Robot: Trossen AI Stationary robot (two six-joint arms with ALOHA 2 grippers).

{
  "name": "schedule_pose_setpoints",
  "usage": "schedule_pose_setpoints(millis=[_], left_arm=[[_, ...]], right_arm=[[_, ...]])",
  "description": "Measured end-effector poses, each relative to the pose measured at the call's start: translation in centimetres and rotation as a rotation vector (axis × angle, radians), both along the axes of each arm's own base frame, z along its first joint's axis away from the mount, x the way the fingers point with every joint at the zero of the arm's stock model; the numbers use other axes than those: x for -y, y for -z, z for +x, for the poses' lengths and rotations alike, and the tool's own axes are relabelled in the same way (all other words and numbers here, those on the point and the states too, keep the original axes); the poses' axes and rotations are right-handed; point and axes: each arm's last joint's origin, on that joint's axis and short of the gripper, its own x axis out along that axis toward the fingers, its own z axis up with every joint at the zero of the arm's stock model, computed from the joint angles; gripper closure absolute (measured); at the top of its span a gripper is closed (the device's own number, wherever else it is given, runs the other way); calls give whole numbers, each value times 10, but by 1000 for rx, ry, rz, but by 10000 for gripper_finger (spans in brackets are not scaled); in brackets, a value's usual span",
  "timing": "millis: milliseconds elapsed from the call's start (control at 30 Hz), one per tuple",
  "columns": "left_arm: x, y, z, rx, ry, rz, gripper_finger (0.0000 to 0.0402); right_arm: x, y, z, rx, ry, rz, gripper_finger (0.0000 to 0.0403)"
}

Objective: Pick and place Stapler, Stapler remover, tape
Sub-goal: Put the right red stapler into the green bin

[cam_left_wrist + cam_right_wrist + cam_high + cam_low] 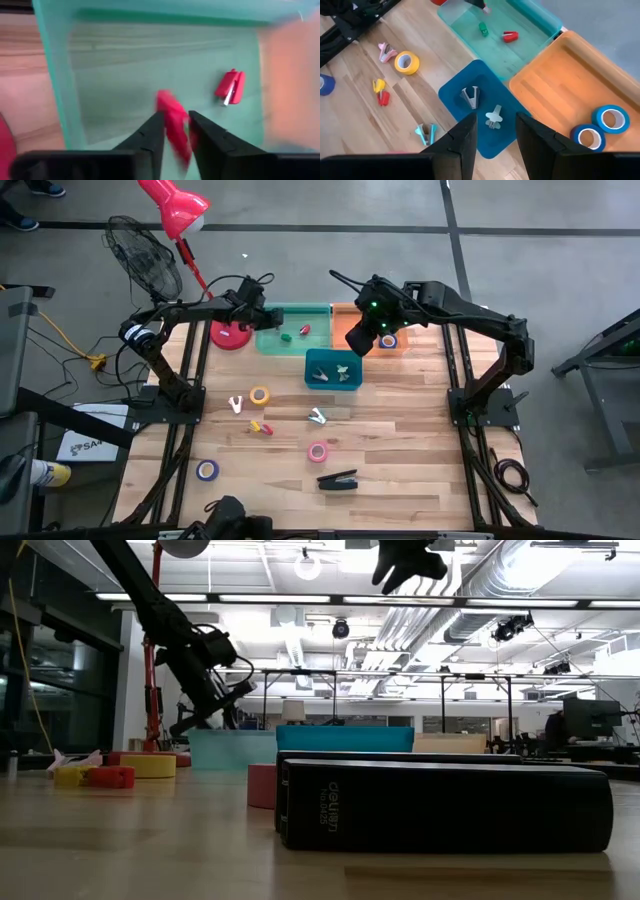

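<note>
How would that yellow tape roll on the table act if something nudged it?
The yellow tape roll lies flat on its side on the wooden table, so it would probably slide rather than roll. It looks small with a hollow middle, so likely light and easy to shove. Tipped onto its edge, a ring like this could roll away.

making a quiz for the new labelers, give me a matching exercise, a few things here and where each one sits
Things:
1. stapler
2. blue tape rolls
3. red staple remover
4. yellow tape roll

Places:
A. light green tray
B. bare wood, near the table's front edge
C. orange tray
D. bare wood, in front of the light green tray

Pairs: 1-B, 2-C, 3-A, 4-D
</note>
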Motion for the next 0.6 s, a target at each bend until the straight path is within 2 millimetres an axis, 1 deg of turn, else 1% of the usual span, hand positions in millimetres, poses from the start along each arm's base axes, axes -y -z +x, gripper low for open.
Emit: schedule_pose_setpoints(millis=[233,333,433,600], left_arm=[[0,-1,0,9,-3,-3,197],[0,-2,1,13,7,1,156],[0,-2,0,8,21,9,135],[1,-1,-1,1,23,0,134]], right_arm=[[0,0,0,-2,4,-6,279],[0,0,0,-2,4,-5,279],[0,0,0,-2,5,-4,279],[0,0,0,-2,6,-3,279]])
